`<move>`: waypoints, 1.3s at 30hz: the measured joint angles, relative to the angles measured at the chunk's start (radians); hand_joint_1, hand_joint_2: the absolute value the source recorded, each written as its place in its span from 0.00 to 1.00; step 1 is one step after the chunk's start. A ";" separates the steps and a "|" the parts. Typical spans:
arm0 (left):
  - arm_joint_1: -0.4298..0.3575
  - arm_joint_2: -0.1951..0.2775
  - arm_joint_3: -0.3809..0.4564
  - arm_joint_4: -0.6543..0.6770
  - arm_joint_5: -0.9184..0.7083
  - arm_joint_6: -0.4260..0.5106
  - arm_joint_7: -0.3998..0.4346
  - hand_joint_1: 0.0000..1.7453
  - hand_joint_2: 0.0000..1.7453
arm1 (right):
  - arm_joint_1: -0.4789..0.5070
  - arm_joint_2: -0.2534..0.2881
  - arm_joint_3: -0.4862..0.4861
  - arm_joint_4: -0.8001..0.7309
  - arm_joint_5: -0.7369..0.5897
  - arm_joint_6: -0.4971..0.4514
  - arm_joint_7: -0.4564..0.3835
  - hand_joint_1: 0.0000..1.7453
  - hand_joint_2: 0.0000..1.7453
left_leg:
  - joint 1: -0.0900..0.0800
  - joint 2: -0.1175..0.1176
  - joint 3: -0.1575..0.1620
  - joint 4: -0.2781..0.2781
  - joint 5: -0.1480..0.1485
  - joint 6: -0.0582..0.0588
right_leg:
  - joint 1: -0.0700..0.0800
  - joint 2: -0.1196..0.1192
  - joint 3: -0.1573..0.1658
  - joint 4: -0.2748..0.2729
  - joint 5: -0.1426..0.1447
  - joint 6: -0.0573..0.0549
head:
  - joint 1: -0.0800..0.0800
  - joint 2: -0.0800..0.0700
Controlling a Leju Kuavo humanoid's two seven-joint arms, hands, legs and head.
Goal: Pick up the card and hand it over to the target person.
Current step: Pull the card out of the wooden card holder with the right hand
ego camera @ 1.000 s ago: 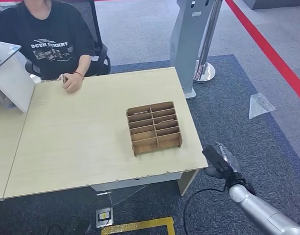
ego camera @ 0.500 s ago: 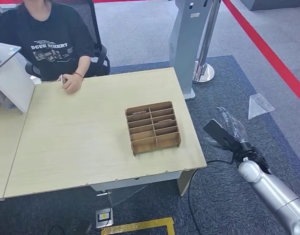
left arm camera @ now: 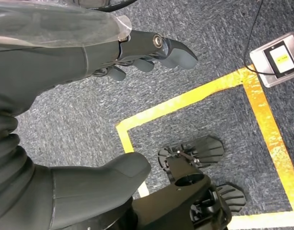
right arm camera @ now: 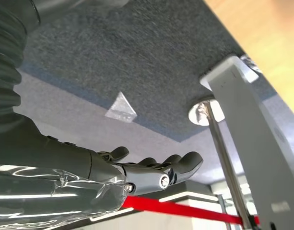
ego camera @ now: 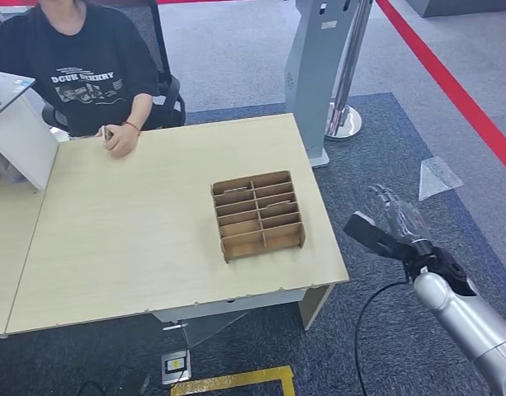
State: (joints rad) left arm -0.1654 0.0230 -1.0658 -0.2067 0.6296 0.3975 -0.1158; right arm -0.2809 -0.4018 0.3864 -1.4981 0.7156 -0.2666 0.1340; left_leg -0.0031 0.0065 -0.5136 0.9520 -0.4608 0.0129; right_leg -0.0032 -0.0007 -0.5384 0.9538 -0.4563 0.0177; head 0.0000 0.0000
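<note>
On the table point(ego camera: 144, 239), toward its right edge and nearer the front than the back, stood the slotted wooden tray point(ego camera: 262, 241), and a pale sliver in its back-left compartment point(ego camera: 228, 190) was probably the card, though it was too small to be sure. The right hand point(ego camera: 393, 224) hung off the table altogether, beyond the right edge and level with the front corner, over the carpet, its fingers spread and its thumb held apart, with nothing in it. The left hand point(left arm camera: 84, 55) hung low over the floor beside the robot's body, likewise loosely open and holding nothing. At the far left corner sat the person point(ego camera: 88, 74), one hand point(ego camera: 120, 140) resting on the back edge and holding some small thing that could not be made out. The reach looked likely to be the weak point: coming in from the side, the spread fingers could strike the tray's outer wall and shove it along the table before getting inside. The slots looked narrow for such fingers, so a thin card might be pushed flat or slip from a poor pinch. The handover would then span the table's whole diagonal, where a loose hold could drop it.
</note>
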 joint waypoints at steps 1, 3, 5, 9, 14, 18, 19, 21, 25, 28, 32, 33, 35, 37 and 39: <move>-0.001 -0.002 -0.003 0.000 -0.003 0.001 0.001 0.00 1.00 | -0.001 0.018 0.016 -0.011 0.015 -0.021 -0.005 0.00 1.00 | 0.000 0.000 0.000 0.000 0.000 0.000 | 0.000 0.000 0.000 0.000 0.000 0.000 | 0.000 0.000; -0.003 -0.004 -0.007 -0.001 -0.008 0.002 0.003 0.00 1.00 | -0.007 0.044 0.046 -0.027 0.044 -0.048 -0.008 0.00 1.00 | 0.001 0.001 0.001 -0.001 0.000 0.000 | 0.000 0.001 0.000 0.000 0.000 0.000 | 0.000 0.000; -0.005 -0.005 -0.010 -0.001 -0.010 0.002 0.007 0.00 1.00 | -0.010 0.063 0.063 -0.038 0.047 -0.067 -0.010 0.00 1.00 | 0.001 0.001 0.001 -0.001 0.000 0.000 | 0.000 0.001 0.000 0.000 0.000 0.000 | 0.000 0.000; -0.004 -0.006 -0.013 0.000 -0.014 0.007 0.009 0.00 1.00 | -0.023 0.103 0.105 -0.047 0.035 -0.092 -0.036 0.00 1.00 | 0.001 -0.001 0.000 0.000 0.000 0.000 | 0.000 0.000 0.000 0.001 0.000 0.000 | 0.000 0.000; 0.000 -0.004 -0.012 0.000 -0.013 0.014 0.017 0.00 1.00 | -0.041 0.161 0.155 0.006 0.002 -0.085 -0.066 0.00 1.00 | 0.001 -0.001 0.001 -0.001 0.000 0.000 | 0.002 0.001 0.001 0.001 0.000 0.000 | 0.000 0.000; 0.002 -0.005 -0.014 -0.001 -0.013 0.015 0.019 0.00 1.00 | -0.064 0.196 0.186 0.103 -0.023 -0.101 -0.112 0.00 1.00 | 0.001 -0.001 0.001 -0.001 0.000 0.000 | 0.002 0.000 0.002 0.000 0.000 0.000 | 0.000 0.000; 0.002 -0.006 -0.015 -0.001 -0.014 0.015 0.020 0.00 1.00 | -0.069 0.202 0.190 0.122 -0.028 -0.108 -0.124 0.00 1.00 | 0.001 -0.001 0.001 -0.001 0.000 0.000 | 0.002 0.000 0.002 0.000 0.000 0.000 | 0.000 0.000; 0.001 -0.007 -0.017 -0.003 -0.016 0.016 0.019 0.00 1.00 | -0.078 0.210 0.198 0.150 -0.036 -0.122 -0.144 0.00 1.00 | 0.001 -0.001 0.001 -0.001 0.000 0.000 | 0.003 0.000 0.002 -0.001 0.000 0.001 | 0.000 0.000; -0.001 -0.008 -0.020 -0.004 -0.019 0.014 0.017 0.00 1.00 | -0.084 0.215 0.209 0.167 -0.028 -0.127 -0.149 0.00 1.00 | 0.001 -0.003 0.001 -0.001 0.000 0.001 | 0.003 -0.001 0.002 0.000 0.000 0.001 | 0.000 0.000; -0.005 -0.010 -0.024 -0.003 -0.023 0.013 0.019 0.00 1.00 | -0.100 0.222 0.213 0.202 -0.035 -0.139 -0.157 0.00 1.00 | 0.001 -0.003 0.001 -0.001 0.000 0.000 | 0.003 -0.001 0.002 0.000 0.000 0.001 | 0.000 0.000; -0.019 -0.017 -0.038 -0.002 -0.035 0.008 0.027 0.00 1.00 | -0.162 0.247 0.229 0.328 -0.033 -0.189 -0.171 0.13 1.00 | 0.001 -0.003 0.001 0.000 0.001 0.001 | 0.002 -0.002 0.002 0.000 0.000 0.001 | 0.000 0.000; -0.021 -0.018 -0.039 -0.002 -0.035 0.008 0.027 0.00 1.00 | -0.171 0.250 0.232 0.345 -0.030 -0.195 -0.171 0.29 1.00 | 0.001 -0.003 0.001 0.000 0.001 0.001 | 0.002 -0.002 0.002 0.000 0.000 0.001 | 0.000 0.000; -0.023 -0.019 -0.040 -0.001 -0.035 0.007 0.030 0.00 1.00 | -0.197 0.255 0.245 0.395 0.008 -0.219 -0.158 0.64 1.00 | 0.001 -0.003 0.001 0.000 0.001 0.001 | 0.002 -0.002 0.002 0.000 0.000 0.001 | 0.000 0.000; -0.025 -0.020 -0.041 -0.001 -0.036 0.007 0.033 0.00 1.00 | -0.226 0.258 0.267 0.448 0.090 -0.244 -0.117 0.69 1.00 | 0.001 -0.003 0.001 0.000 0.001 0.000 | 0.002 -0.002 0.002 0.000 0.000 0.001 | 0.000 0.000; -0.028 -0.022 -0.043 -0.001 -0.037 0.008 0.037 0.00 1.00 | -0.259 0.261 0.299 0.501 0.221 -0.255 -0.042 0.73 1.00 | 0.001 -0.003 0.001 0.000 0.001 0.001 | 0.002 -0.002 0.002 0.000 0.000 0.001 | 0.000 0.000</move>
State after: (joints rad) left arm -0.1929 0.0007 -1.1092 -0.2078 0.5926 0.4051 -0.0792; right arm -0.5404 -0.1405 0.6856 -0.9967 0.9369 -0.5220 0.0917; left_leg -0.0021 0.0034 -0.5126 0.9517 -0.4599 0.0134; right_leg -0.0009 -0.0025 -0.5361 0.9534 -0.4559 0.0184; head 0.0000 0.0000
